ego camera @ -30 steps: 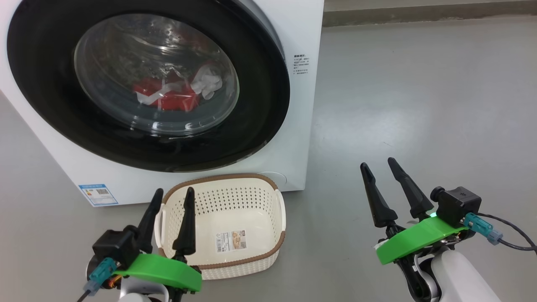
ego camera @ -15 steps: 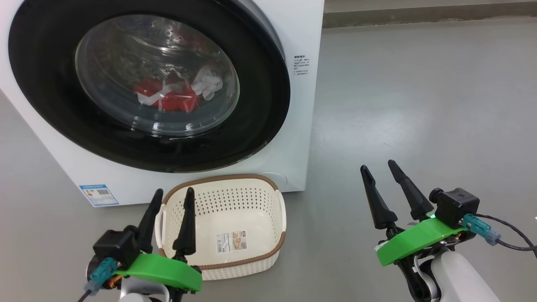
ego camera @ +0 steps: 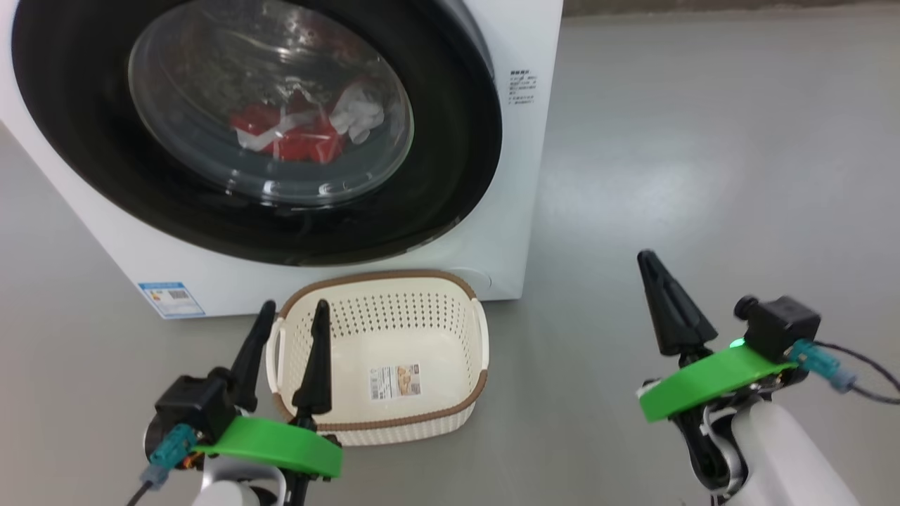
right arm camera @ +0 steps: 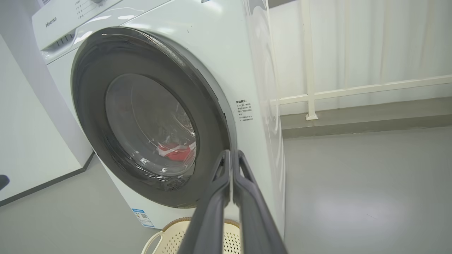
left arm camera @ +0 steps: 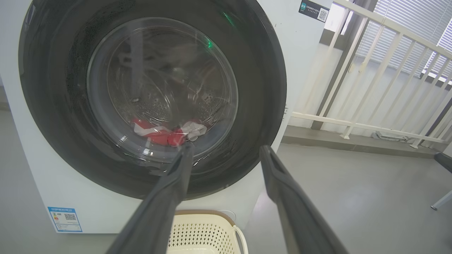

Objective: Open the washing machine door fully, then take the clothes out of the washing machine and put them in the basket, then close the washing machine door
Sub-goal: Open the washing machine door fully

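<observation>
Right gripper (ego camera: pixel 647 261) had just pinched its fingers together on nothing, well right of the washing machine (ego camera: pixel 524 176); probably readying to hook the door. Washing machine door (ego camera: pixel 460 140) sat flush, glossy black rim. Basket (ego camera: pixel 383 276) lay empty just in front. Red-and-white clothes (ego camera: pixel 295 137) were heaped low behind the glass. Left gripper (ego camera: pixel 294 306) was spread, empty.

The left gripper (ego camera: pixel 294 307), two long dark tapered fingers rising from a green plastic bracket (ego camera: pixel 274 444), is holding them spread wide, empty. The right gripper (ego camera: pixel 648 261), same build ahead of its pale forearm (ego camera: pixel 780 450), is pressing its fingers together on nothing.
</observation>
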Controlling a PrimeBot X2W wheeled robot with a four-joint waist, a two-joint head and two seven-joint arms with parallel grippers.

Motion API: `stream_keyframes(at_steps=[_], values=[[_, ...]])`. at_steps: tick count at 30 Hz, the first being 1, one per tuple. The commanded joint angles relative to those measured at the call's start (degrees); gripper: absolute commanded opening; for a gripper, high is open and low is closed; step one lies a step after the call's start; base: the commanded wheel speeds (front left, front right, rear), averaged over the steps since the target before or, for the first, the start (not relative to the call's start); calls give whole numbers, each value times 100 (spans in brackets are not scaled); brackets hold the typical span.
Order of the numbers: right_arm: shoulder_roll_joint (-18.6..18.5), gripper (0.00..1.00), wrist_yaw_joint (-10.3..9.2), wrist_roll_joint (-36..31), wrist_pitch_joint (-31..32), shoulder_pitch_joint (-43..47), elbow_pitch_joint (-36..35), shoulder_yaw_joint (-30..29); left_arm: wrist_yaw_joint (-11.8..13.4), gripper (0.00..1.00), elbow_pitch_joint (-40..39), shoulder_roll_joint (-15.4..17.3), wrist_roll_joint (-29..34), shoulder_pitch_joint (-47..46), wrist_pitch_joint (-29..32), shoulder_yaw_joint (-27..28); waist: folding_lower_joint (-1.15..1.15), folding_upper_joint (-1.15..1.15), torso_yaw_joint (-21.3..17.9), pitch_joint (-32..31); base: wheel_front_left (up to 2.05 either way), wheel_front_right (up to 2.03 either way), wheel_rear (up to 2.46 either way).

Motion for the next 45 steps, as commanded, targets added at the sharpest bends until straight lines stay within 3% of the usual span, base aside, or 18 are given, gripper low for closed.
stream_keyframes(at_steps=[1, 6, 21, 30, 36, 45], values=[[8, 0, 3, 227, -37, -306, -161, 107, 42, 100, -212, 99, 54, -298, -69, 161, 0, 0, 76, 181, 0, 0, 0], [8, 0, 3, 1331, -37, -584, -269, 247, 3, 100, -418, 99, 99, -397, -69, 158, 0, 0, 170, 523, 0, 0, 0], [8, 0, 3, 3701, 1, -1787, -444, 381, -56, 100, -837, 99, 101, -741, -69, 75, 0, 0, 486, 1487, 0, 0, 0], [-135, 0, 3, 5574, 717, -2443, -782, 58, -72, 100, -1010, 99, 54, -925, -69, 68, 0, 0, 656, 2016, 0, 0, 0], [-178, 0, 3, 6330, 1183, -2734, -849, -155, -68, 100, -1112, 99, 78, -1005, -69, 82, 0, 0, 680, 2276, 0, 0, 0], [-397, 0, 3, 7405, 2407, -3443, -547, -401, -110, 100, -1169, 99, 102, -1122, -69, 84, 0, 0, 771, 2654, 0, 0, 0]])
